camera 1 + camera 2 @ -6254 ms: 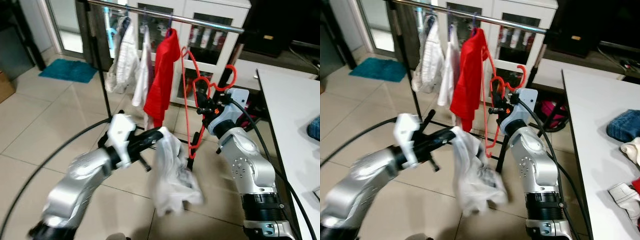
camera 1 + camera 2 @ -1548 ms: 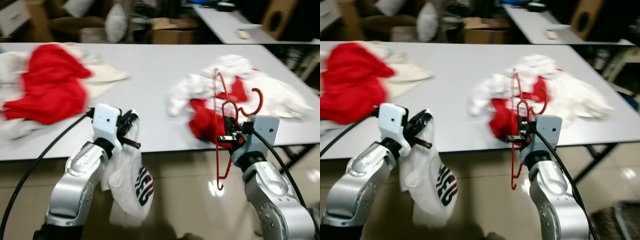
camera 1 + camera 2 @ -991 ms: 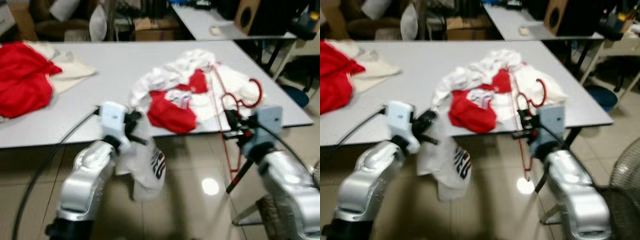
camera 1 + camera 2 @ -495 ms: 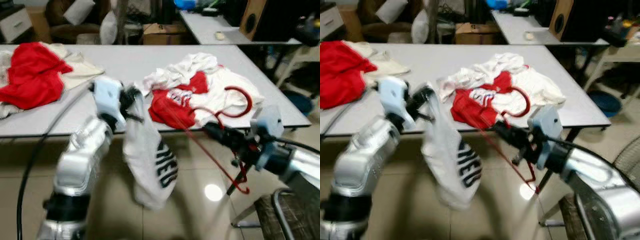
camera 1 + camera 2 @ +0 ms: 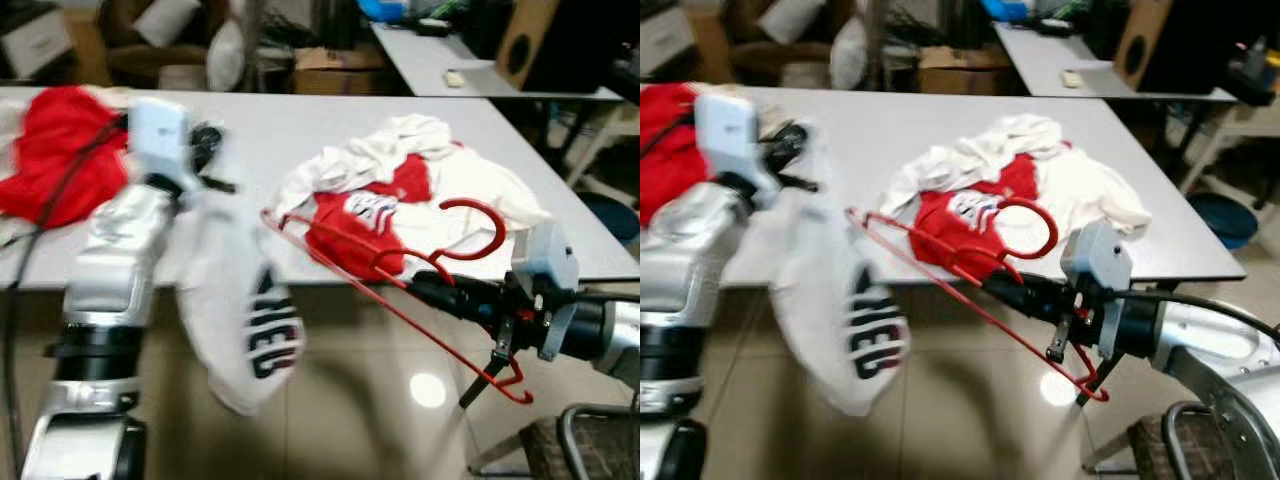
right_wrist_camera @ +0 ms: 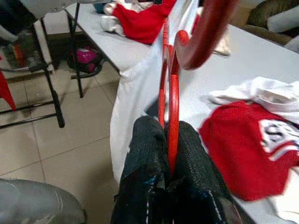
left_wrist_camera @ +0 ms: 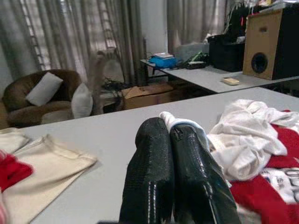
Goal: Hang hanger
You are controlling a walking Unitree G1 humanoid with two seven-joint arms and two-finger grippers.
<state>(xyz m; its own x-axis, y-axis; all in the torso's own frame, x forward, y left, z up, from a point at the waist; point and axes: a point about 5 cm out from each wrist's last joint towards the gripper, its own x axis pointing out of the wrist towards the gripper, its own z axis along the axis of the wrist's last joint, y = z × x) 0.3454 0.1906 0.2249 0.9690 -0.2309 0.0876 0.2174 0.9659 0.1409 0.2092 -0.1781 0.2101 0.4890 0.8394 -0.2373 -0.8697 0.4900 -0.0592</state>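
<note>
Left eye view: right gripper (image 5: 425, 287) clamps the red hanger (image 5: 390, 275) level beside the worktop (image 5: 270, 130); left gripper (image 7: 170, 140), clenched, dangles a white shirt (image 5: 235, 320). Dressing the hanger seems underway; next, thread it inside the shirt

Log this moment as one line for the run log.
left tool: shut on white shirt, hanging beside table | right tool: shut on red hanger, tilted toward shirt | clothes pile: on table

Looks like a home living room used for laundry sorting. Brown sofa (image 7: 28, 93) with cushions (image 7: 44, 88), curtains (image 7: 70, 37), loudspeaker (image 7: 273, 44), long grey table (image 5: 270, 125) strewn with clothes (image 5: 400, 190).
</note>
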